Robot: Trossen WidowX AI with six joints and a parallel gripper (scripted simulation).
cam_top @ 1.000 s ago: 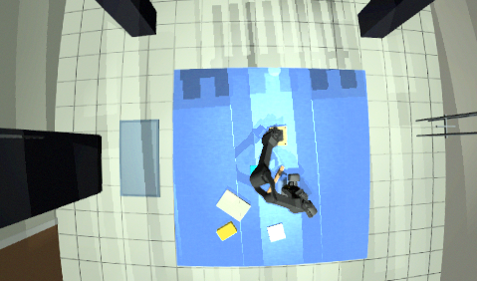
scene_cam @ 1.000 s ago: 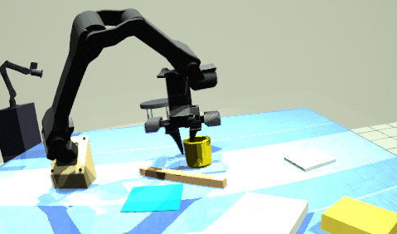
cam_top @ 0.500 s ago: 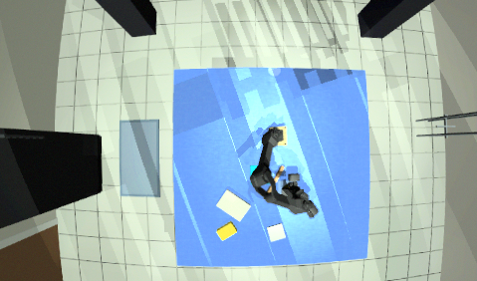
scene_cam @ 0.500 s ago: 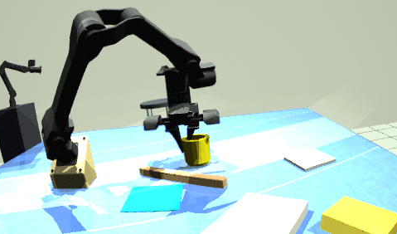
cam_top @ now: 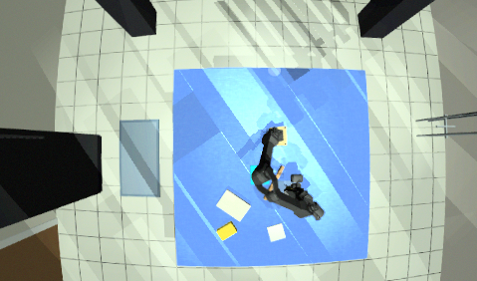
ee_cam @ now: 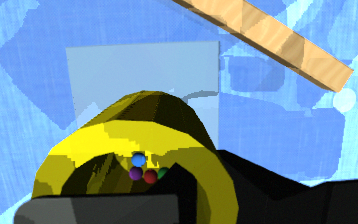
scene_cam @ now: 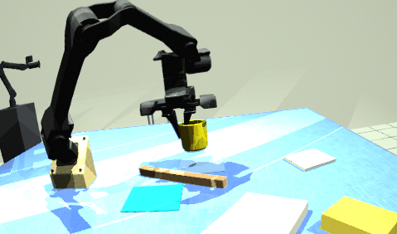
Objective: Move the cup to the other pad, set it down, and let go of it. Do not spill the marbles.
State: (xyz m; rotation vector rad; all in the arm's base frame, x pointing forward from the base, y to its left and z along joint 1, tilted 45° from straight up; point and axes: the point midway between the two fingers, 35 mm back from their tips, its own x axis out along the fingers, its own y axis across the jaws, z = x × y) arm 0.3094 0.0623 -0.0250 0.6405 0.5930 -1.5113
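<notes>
The yellow cup (scene_cam: 195,136) (ee_cam: 130,135) hangs a little above the pale blue-grey pad (scene_cam: 210,168) (ee_cam: 105,65), close to upright. My gripper (scene_cam: 182,129) (ee_cam: 205,159) is shut on the cup's wall, one finger inside the cup and one outside. In the wrist view a blue marble (ee_cam: 138,159), a purple marble (ee_cam: 136,173), a red marble (ee_cam: 150,176) and a green marble (ee_cam: 163,173) lie inside the cup. The cyan pad (cam_top: 252,170) (scene_cam: 152,199) is bare in the exterior view; the arm partly hides it in the top view.
A wooden bar (cam_top: 280,174) (scene_cam: 186,176) (ee_cam: 280,35) lies between the two pads. A large white block (cam_top: 233,205) (scene_cam: 260,212), a yellow block (cam_top: 227,231) (scene_cam: 360,216) and a small white slab (cam_top: 276,232) (scene_cam: 310,159) lie farther off.
</notes>
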